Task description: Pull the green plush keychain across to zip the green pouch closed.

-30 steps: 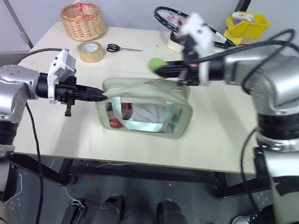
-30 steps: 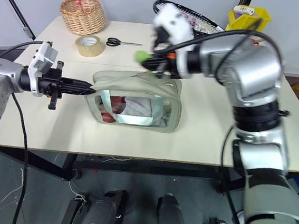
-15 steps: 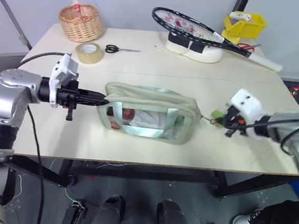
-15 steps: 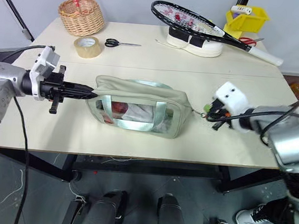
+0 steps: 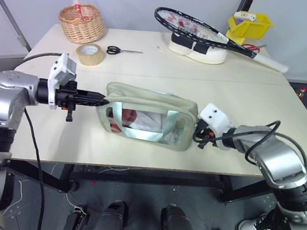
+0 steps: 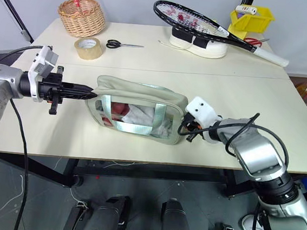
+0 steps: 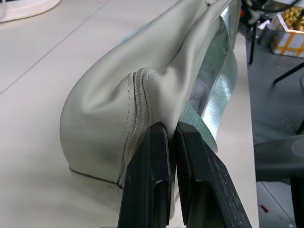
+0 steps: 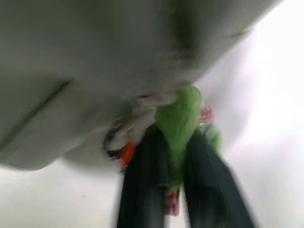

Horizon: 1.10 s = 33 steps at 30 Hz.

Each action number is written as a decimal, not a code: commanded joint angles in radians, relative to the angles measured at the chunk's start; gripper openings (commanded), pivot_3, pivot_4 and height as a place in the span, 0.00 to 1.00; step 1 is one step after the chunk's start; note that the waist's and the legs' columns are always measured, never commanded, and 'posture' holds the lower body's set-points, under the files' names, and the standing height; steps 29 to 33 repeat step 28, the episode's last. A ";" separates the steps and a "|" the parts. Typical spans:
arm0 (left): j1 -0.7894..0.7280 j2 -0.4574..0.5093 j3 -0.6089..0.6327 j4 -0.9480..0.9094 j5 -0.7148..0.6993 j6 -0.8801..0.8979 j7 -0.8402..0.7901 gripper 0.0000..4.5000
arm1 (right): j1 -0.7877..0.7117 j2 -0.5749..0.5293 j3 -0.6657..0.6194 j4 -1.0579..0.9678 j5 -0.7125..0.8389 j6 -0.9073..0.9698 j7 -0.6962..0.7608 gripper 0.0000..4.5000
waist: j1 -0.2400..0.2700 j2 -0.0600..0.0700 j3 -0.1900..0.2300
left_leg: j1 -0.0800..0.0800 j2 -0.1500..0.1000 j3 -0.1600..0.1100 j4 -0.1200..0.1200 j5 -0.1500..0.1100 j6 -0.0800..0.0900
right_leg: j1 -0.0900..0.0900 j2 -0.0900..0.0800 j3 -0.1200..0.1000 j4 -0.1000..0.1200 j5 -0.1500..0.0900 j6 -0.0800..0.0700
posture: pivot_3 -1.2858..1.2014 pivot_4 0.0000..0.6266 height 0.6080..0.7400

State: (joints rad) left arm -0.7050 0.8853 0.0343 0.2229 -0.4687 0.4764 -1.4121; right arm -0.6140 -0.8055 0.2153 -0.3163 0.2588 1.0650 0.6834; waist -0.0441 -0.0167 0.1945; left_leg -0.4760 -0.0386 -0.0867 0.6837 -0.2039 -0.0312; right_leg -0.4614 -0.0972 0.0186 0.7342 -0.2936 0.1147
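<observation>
Right wrist view: green plush keychain (image 8: 179,124) sits between right end effector (image 8: 174,156) fingers.

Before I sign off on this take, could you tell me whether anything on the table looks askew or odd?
Only small things. The pouch lies slanted on the table, its end pinched in the left claw and puckered there. The racket is propped on a white shoe, not flat. Nothing looks spilled or damaged.
</observation>
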 commanded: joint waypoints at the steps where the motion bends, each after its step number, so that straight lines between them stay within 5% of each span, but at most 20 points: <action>1: 0.013 0.019 0.025 -0.010 0.005 0.012 0.020 0.00 | -0.058 -0.024 -0.068 0.018 0.024 0.010 0.032 0.59 | 0.000 0.000 0.000 | 0.000 0.000 0.000 0.000 0.000 0.000 | 0.000 0.000 0.000 0.000 0.000 0.000 | 0.52 0.24 0.39; 4: 0.022 0.016 0.028 -0.035 -0.007 0.025 0.027 0.00 | -0.072 -0.041 -0.111 0.011 0.057 0.030 0.064 0.96 | 0.001 0.000 0.000 | 0.000 0.000 0.000 0.000 0.000 0.000 | 0.000 0.000 0.000 0.000 0.000 0.000 | 0.52 0.24 0.39; 6: 0.027 0.011 0.036 -0.051 -0.019 0.042 0.033 0.00 | -0.055 -0.070 -0.149 -0.009 0.092 0.038 0.099 0.99 | 0.001 0.000 0.000 | -0.001 0.000 0.000 0.000 0.000 0.000 | 0.000 0.000 0.000 0.000 0.000 0.000 | 0.52 0.24 0.39; 10: 0.031 0.014 0.046 -0.066 -0.043 0.085 0.038 0.34 | 0.001 -0.126 -0.228 -0.021 0.137 0.007 0.154 1.00 | 0.002 0.000 0.000 | -0.001 0.000 0.000 0.000 0.000 0.000 | 0.000 0.000 0.000 0.000 0.000 0.000 | 0.52 0.24 0.39; 16: 0.057 0.071 0.068 -0.059 -0.051 0.081 -0.034 0.99 | 0.094 -0.153 -0.395 -0.016 0.226 -0.125 0.255 1.00 | -0.001 -0.001 0.001 | -0.001 0.000 0.000 0.000 0.000 0.000 | 0.000 0.000 0.000 -0.001 0.000 0.000 | 0.52 0.24 0.39; 23: 0.049 0.187 0.175 0.006 -0.108 0.108 -0.096 0.99 | 0.144 -0.245 -0.613 -0.087 0.409 -0.118 0.399 1.00 | 0.005 -0.001 0.001 | -0.002 0.000 0.000 0.000 0.000 0.000 | -0.001 -0.001 -0.001 -0.001 -0.001 -0.001 | 0.52 0.24 0.39; 33: 0.072 0.191 0.202 -0.007 -0.150 0.145 -0.107 0.99 | 0.195 -0.290 -0.651 -0.099 0.450 -0.143 0.430 1.00 | 0.011 -0.001 0.001 | -0.001 0.000 0.000 0.000 0.000 0.000 | 0.001 -0.003 -0.001 -0.003 -0.002 -0.003 | 0.52 0.24 0.39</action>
